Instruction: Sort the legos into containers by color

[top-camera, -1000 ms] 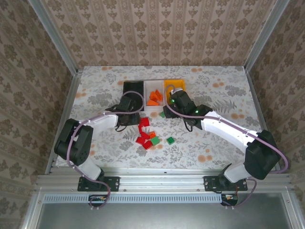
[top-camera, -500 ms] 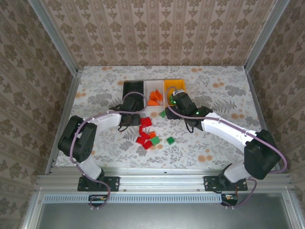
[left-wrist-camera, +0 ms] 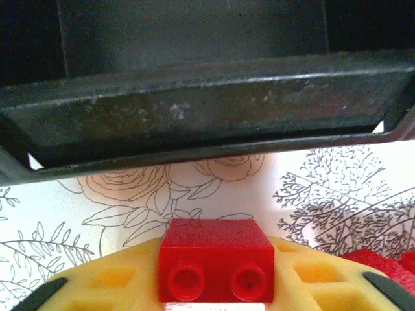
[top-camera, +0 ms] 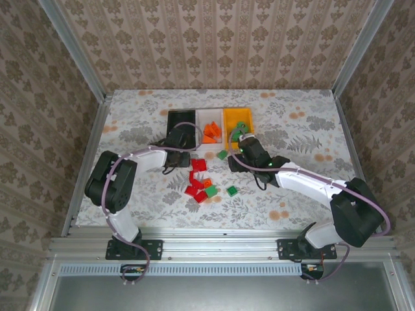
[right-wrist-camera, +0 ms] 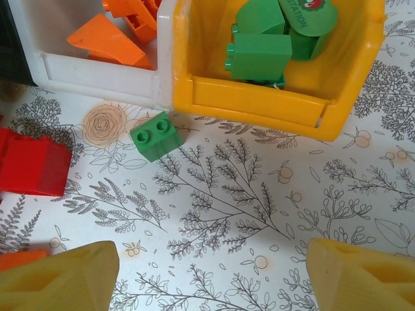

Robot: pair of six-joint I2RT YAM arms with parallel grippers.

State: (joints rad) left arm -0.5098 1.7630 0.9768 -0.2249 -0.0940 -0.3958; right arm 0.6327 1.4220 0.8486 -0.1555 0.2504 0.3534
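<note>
My left gripper (left-wrist-camera: 216, 275) is shut on a red lego (left-wrist-camera: 216, 256), pinched between its yellow fingers (left-wrist-camera: 97, 291) just short of the black container's front wall (left-wrist-camera: 194, 113). From above, that gripper (top-camera: 179, 144) sits at the black container (top-camera: 181, 118). My right gripper (right-wrist-camera: 211, 272) hangs open and empty over bare table, near the orange-yellow container (right-wrist-camera: 259, 97), which holds green legos (right-wrist-camera: 259, 55). A loose green lego (right-wrist-camera: 156, 135) lies before the white container (right-wrist-camera: 97, 74), which holds orange legos (right-wrist-camera: 107, 39). Red, orange and green legos (top-camera: 201, 184) are piled in front of the containers.
A single green lego (top-camera: 231, 190) lies right of the pile. A red lego (right-wrist-camera: 35, 165) shows at the left of the right wrist view. Metal frame rails and patterned walls bound the floral tablecloth (top-camera: 292, 129).
The left gripper has closed on the red lego. The right gripper has drawn back from over the orange-yellow container toward the near side.
</note>
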